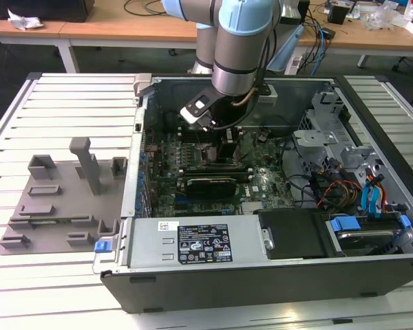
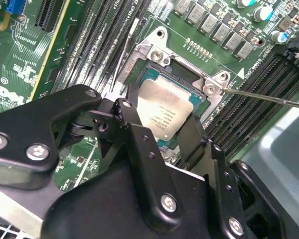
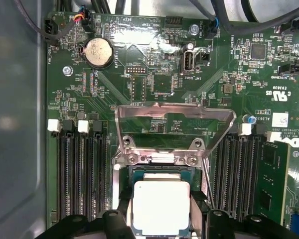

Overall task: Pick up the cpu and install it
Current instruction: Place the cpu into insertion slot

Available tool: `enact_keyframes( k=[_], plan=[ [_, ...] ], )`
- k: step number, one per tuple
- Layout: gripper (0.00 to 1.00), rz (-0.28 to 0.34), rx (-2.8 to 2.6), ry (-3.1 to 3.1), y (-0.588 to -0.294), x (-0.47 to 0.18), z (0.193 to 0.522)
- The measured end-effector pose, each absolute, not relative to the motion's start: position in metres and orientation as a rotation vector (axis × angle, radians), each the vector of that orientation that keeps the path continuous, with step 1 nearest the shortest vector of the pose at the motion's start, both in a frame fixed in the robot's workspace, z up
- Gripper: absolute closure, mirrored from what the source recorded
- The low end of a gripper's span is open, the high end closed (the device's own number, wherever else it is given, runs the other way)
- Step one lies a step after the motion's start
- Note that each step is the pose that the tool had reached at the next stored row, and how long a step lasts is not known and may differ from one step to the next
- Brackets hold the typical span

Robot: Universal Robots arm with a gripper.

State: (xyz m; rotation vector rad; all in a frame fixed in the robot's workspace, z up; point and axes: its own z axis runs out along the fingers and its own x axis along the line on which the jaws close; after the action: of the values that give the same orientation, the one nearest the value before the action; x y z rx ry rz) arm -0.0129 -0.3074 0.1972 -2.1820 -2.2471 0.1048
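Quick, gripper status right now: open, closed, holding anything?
Gripper: closed on the cpu, one finger against each side, at the open socket.

the exterior view looks down from high and well back onto the open case (image 1: 261,254) on the surface (image 1: 69,103). both wrist views hang close over the board (image 3: 164,84), the first straight down, the second slanting past the hand (image 2: 162,124); they share the socket (image 2: 157,55) and cpu (image 3: 162,206).
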Motion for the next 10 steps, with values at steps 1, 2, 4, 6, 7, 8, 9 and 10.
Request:
enact_keyframes(
  k=[1, 2, 4, 6, 7, 8, 9, 10],
  plan=[
    [0.38, 0.105, -2.182, -2.247, -0.307, -0.013, 0.197],
    [0.38, 0.105, -2.182, -2.247, -0.307, -0.013, 0.197],
    [0.38, 0.105, -2.182, -2.247, -0.307, -0.013, 0.203],
    [0.38, 0.105, -2.182, -2.247, -0.307, -0.013, 0.209],
    [0.39, 0.105, -2.182, -2.247, -0.307, -0.013, 0.211],
    [0.46, 0.105, -2.182, -2.247, -0.307, -0.013, 0.215],
    [0.53, 0.105, -2.182, -2.247, -0.307, -0.013, 0.217],
    [0.58, 0.105, -2.182, -2.247, -0.307, -0.013, 0.22]
  ],
)
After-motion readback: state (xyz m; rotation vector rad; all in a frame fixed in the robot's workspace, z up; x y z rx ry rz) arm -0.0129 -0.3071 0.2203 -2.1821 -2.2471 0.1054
